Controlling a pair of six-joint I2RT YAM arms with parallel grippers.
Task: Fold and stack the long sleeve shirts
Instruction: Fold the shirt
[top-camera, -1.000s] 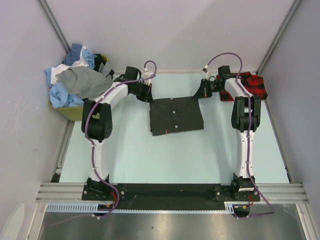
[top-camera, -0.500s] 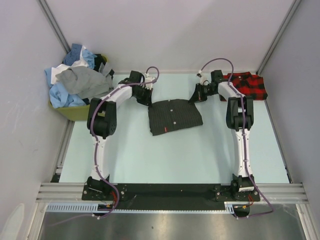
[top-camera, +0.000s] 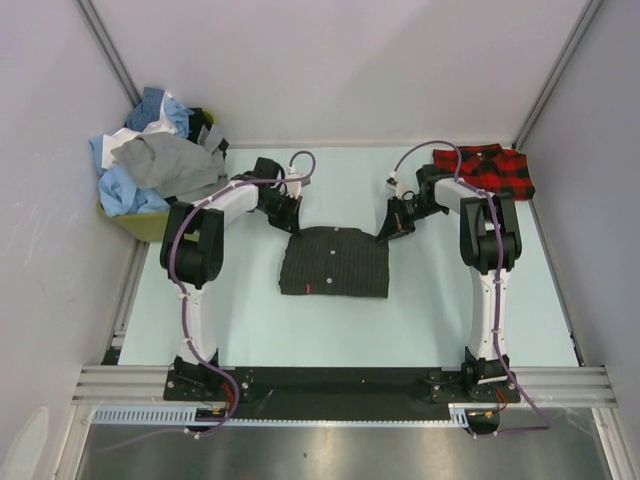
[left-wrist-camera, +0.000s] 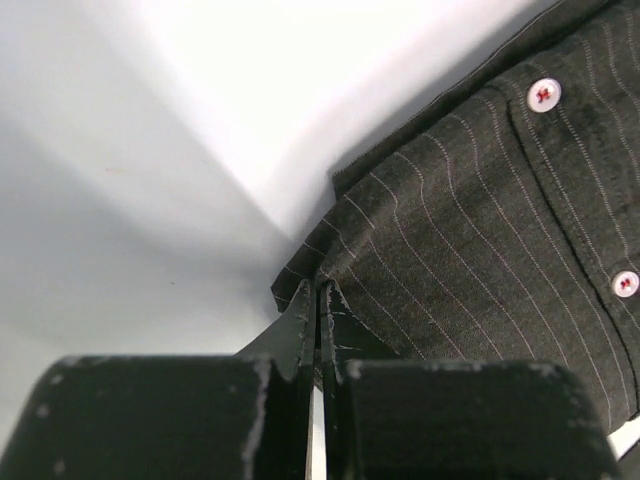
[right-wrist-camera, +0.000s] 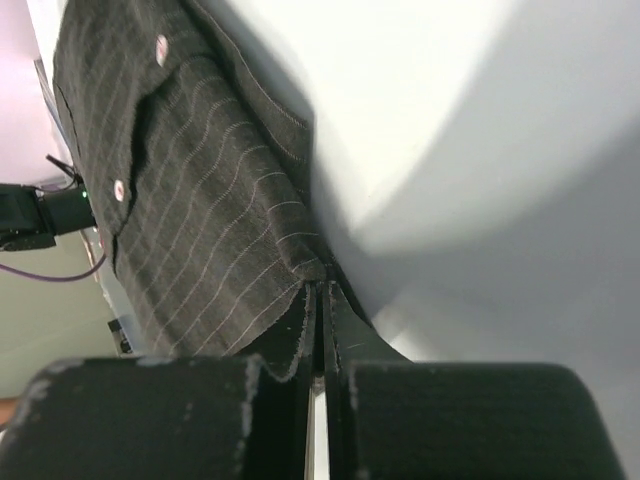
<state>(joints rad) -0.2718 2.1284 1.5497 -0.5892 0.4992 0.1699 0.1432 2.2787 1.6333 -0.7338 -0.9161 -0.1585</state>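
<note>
A dark charcoal pinstriped shirt (top-camera: 334, 262) lies folded into a rectangle on the pale table, its white buttons up. My left gripper (top-camera: 293, 227) is shut on its far left corner (left-wrist-camera: 305, 275), and my right gripper (top-camera: 385, 233) is shut on its far right corner (right-wrist-camera: 310, 265). The far edge is lifted slightly between them. A red-and-black plaid shirt (top-camera: 490, 170) lies folded at the back right corner, behind my right arm. Several more shirts, blue, white and grey, are heaped in a pile (top-camera: 150, 160) at the back left.
The heap of shirts sits in a yellow-green bin (top-camera: 150, 226) against the left wall. White walls close in the table on the left, back and right. A black rail (top-camera: 340, 383) carries both arm bases at the near edge.
Both grippers have pulled the charcoal shirt's far edge toward the near side. The shirt has shifted nearer and slightly left, away from the plaid shirt.
</note>
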